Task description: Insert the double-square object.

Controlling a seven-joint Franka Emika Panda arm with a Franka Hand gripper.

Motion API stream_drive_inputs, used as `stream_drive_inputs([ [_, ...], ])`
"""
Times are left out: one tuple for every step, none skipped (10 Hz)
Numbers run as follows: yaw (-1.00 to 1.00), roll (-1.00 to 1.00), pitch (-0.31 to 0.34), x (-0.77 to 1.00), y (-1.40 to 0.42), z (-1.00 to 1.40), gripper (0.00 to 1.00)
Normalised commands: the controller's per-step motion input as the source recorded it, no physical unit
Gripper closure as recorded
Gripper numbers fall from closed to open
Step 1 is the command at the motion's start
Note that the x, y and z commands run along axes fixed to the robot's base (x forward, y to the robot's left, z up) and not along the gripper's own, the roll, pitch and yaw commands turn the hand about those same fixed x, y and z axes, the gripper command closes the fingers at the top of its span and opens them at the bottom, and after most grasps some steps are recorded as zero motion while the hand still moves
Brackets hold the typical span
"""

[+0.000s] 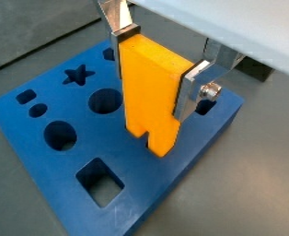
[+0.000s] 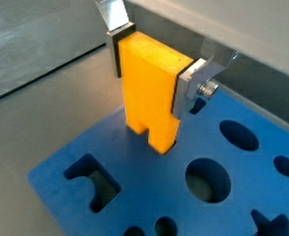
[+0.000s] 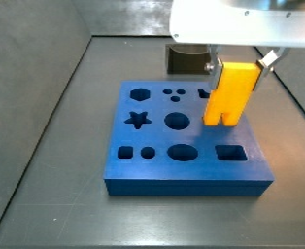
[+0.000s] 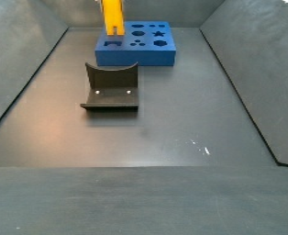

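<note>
My gripper (image 1: 159,63) is shut on the double-square object (image 1: 154,88), a tall bright yellow peg. The silver fingers clamp its upper end from two sides. The peg hangs upright with its notched legs pointing down, just above the blue board (image 1: 159,195) with shaped holes. Both wrist views show this grip (image 2: 155,72), the peg (image 2: 150,92) and the board (image 2: 141,189). In a side view the gripper (image 3: 236,66) holds the peg (image 3: 230,94) over the right part of the board (image 3: 182,181). The peg (image 4: 112,18) also shows far back in a side view.
The dark fixture (image 4: 111,87) stands on the floor in front of the board (image 4: 134,58) in a side view, and behind it from the opposite side (image 3: 184,58). The board has a star hole (image 3: 138,121), round holes and a square hole (image 3: 229,152). Dark walls ring the floor.
</note>
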Motion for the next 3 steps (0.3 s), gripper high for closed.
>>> stream_drive_inputs([
  [-0.01,0.09,0.043,-0.05,0.00,-0.28,1.00],
  [-0.01,0.06,0.027,-0.01,0.00,-0.04,1.00],
  [0.00,0.00,0.000,0.00,0.00,0.00,1.00],
])
